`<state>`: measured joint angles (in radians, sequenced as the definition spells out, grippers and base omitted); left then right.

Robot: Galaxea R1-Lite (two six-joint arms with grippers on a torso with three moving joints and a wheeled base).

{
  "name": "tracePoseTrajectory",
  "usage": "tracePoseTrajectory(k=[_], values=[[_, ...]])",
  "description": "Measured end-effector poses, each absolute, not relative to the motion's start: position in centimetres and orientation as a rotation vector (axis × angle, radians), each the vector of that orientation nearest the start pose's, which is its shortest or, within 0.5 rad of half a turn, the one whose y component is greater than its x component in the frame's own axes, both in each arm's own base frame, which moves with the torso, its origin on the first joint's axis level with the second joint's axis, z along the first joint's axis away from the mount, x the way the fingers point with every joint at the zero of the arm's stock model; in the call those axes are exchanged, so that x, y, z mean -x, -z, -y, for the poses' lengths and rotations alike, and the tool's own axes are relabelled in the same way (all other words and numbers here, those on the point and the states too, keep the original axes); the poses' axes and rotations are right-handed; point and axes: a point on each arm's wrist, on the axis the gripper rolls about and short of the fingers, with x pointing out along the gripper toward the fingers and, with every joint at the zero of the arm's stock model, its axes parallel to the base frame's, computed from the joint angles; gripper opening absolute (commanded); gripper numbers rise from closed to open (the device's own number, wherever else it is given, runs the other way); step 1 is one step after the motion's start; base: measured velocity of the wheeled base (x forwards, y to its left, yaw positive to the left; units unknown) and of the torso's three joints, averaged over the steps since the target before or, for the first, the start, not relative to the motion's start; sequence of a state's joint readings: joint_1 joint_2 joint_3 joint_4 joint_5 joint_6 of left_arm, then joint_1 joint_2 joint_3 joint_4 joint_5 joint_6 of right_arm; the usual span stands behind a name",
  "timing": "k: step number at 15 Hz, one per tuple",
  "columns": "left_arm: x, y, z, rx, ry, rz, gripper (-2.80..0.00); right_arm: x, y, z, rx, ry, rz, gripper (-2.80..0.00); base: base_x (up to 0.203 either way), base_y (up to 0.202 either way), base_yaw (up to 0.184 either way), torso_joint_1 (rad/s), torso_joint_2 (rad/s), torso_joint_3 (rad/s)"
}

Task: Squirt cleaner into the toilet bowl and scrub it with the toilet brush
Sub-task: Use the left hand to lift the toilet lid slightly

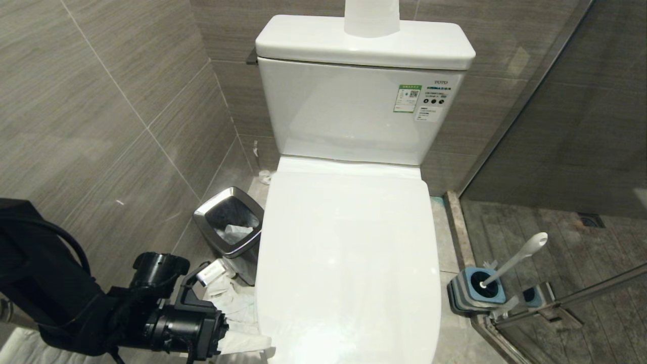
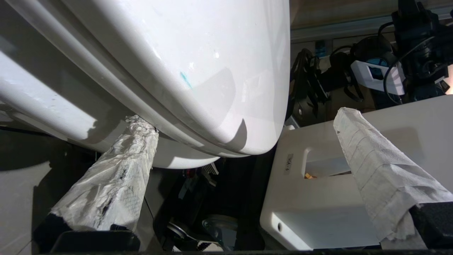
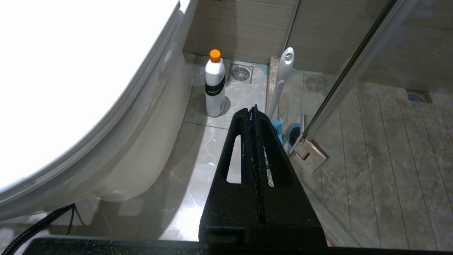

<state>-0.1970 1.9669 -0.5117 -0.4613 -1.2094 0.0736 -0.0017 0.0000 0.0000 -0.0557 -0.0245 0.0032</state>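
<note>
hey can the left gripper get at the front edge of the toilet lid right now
Probably yes. The left gripper is open at the closed toilet lid's front left corner, one paper-wrapped finger tucked under the rim, with nothing between them.

Left arm [image 1: 60, 298]: black, sleeved, looped black cable.
Left gripper [image 2: 244, 141]: fingers [image 2: 109, 180] wrapped in white, seemingly paper.
Right gripper [image 3: 255, 109]: black, slotted.

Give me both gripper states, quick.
Left gripper: open, holding nothing, at the front edge of the closed toilet lid.
Right gripper: closed, empty, hanging over the floor near the brush.
</note>
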Motion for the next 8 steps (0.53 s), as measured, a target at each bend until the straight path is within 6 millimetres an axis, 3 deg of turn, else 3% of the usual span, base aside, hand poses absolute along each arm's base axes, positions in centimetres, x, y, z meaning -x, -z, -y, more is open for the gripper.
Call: tracePoseTrajectory(k=[8], values=[[-24.52,-4.68,7.4,0.522,1.34,-0.914,0.0,2.3,-8.12,0.05,-0.003,0.026,0.056,-2.8,0.0,0.0,0.0,0.0,0.0,0.0]])
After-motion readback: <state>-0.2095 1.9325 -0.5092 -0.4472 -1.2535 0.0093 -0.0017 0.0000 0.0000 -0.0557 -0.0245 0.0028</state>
